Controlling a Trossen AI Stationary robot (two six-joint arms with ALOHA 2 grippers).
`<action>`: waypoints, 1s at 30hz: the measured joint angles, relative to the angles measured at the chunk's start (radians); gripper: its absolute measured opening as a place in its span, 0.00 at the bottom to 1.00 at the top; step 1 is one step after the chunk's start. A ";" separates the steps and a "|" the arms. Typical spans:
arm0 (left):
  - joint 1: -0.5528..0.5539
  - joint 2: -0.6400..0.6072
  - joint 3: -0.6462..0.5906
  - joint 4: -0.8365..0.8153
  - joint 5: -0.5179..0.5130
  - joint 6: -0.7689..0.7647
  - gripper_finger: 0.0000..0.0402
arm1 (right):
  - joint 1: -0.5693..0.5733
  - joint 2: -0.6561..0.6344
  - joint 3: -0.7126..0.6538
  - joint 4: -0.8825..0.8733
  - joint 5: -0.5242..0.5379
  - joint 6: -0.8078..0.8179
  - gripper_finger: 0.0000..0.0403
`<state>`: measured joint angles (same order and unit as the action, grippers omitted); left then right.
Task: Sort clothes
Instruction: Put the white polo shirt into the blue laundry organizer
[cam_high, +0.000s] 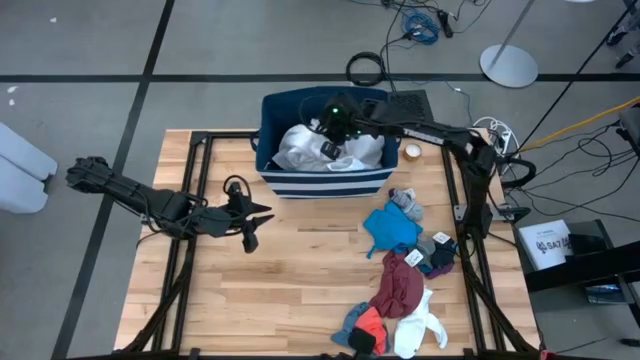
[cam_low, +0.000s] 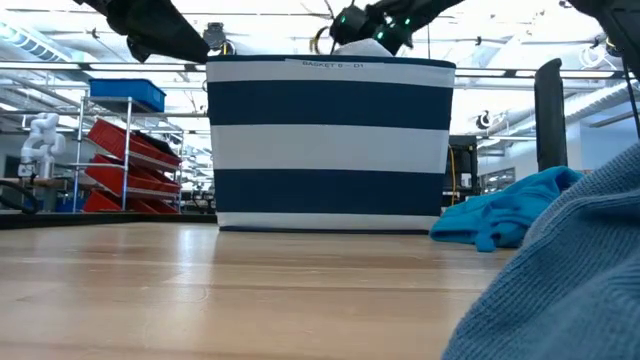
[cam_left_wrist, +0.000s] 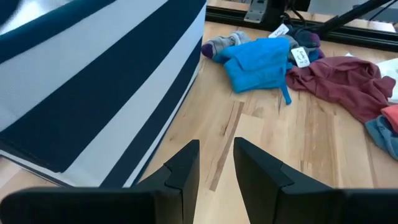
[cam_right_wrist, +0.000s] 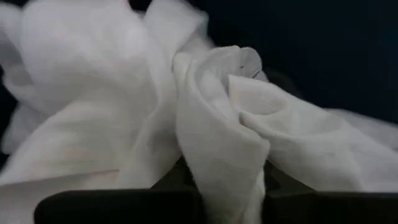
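Clothes: white fabric garments (cam_high: 345, 150) fill the navy blue bin with white stripes (cam_high: 322, 183) at the far middle of the wooden bench (cam_high: 300, 270); a bright blue cloth (cam_high: 392, 227), a maroon garment (cam_high: 400, 285), grey socks (cam_high: 405, 202), red (cam_high: 370, 322) and white pieces (cam_high: 420, 328) lie scattered near right.
Right claw (cam_high: 330, 148): lowered over the bin, closed on a fold of the white fabric (cam_right_wrist: 211, 143), which bunches between its fingers.
Left claw (cam_high: 258, 222): hovering left of the bin above bare bench, fingers (cam_left_wrist: 186, 171) slightly apart, holding nothing.
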<state>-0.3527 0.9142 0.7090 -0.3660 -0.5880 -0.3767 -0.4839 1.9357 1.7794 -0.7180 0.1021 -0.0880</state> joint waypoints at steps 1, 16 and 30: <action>0.000 0.000 0.000 -0.001 0.001 0.000 0.27 | 0.000 0.014 0.000 -0.001 0.002 -0.001 0.09; 0.000 0.000 0.000 -0.008 0.002 -0.002 0.27 | -0.013 0.047 -0.001 -0.094 -0.003 0.019 0.19; 0.000 0.000 0.000 -0.007 0.002 -0.003 0.27 | 0.011 -0.046 -0.002 -0.105 -0.001 0.015 0.48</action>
<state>-0.3530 0.9142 0.7090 -0.3733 -0.5862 -0.3794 -0.4727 1.8893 1.7771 -0.8230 0.1014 -0.0727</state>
